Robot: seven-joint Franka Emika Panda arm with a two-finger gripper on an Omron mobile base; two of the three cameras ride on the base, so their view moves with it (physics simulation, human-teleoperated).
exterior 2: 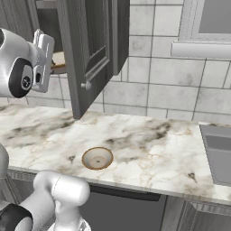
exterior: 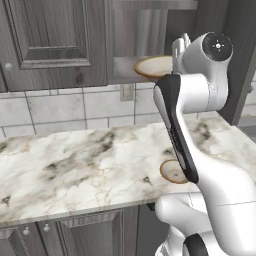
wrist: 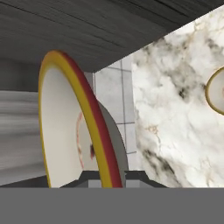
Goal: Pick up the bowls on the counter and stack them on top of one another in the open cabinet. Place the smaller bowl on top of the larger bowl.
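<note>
The larger bowl [exterior: 151, 66] is held in the air at the front of the open cabinet, jutting out over its edge. My gripper [wrist: 107, 177] is shut on its rim. In the hand view the larger bowl [wrist: 65, 122] appears edge-on, with its rim running down between my fingertips. From the right base view the larger bowl [exterior 2: 57, 63] peeks out behind my hand. The smaller bowl [exterior: 172, 171] rests upright on the counter [exterior: 75, 160] near the front edge, partly behind my forearm. It shows fully as the smaller bowl [exterior 2: 97, 158] from the right and at the edge as [wrist: 216, 89].
The cabinet's open door [exterior 2: 85, 54] hangs out over the counter [exterior 2: 149, 135], just right of my hand. A closed raised-panel cabinet [exterior: 45, 40] is to the left of the open one. A sink [exterior 2: 219, 153] lies at the far right, below a window [exterior 2: 212, 22].
</note>
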